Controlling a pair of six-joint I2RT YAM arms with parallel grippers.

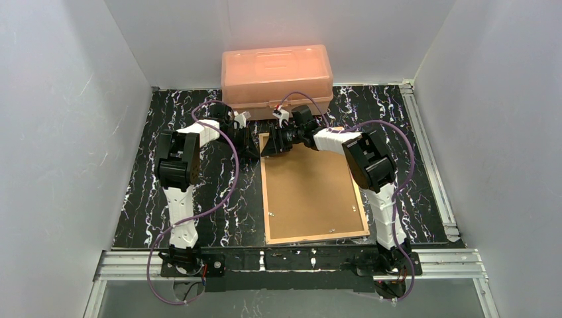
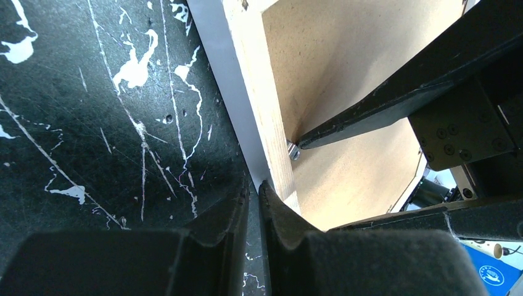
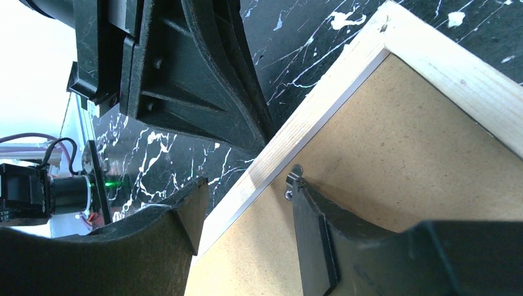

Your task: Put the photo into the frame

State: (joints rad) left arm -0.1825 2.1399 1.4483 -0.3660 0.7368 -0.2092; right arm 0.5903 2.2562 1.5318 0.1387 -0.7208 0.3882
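**Two grippers meet at the far left corner of the frame**

We look down on a black table (image 1: 147, 199) veined with white, closed in by plain white walls (image 1: 59, 132) on the left, right and far sides. Metal rails (image 1: 432, 165) run along its right and near edges.

We count two arms, one orange plastic box (image 1: 277, 69) against the far wall, one frame (image 3: 432, 55) and one brown backing board (image 1: 311, 192). The frame lies flat, wooden back up, just right of the table's middle, and the board sits inside it.

The overhead view shows both grippers crowded at the frame's far left corner, but not their jaws. The wrist views supply that. The left gripper (image 2: 256, 191) has its jaws nearly together, with only a slit between them. Its tips are at the outer edge of the frame's left rail, and we cannot tell whether they pinch anything. The right gripper (image 3: 247, 188) stands open astride that same rail. One finger is outside over the table, and the other is on the board, touching a small metal tab (image 3: 293, 177). We find that tab in both wrist views.
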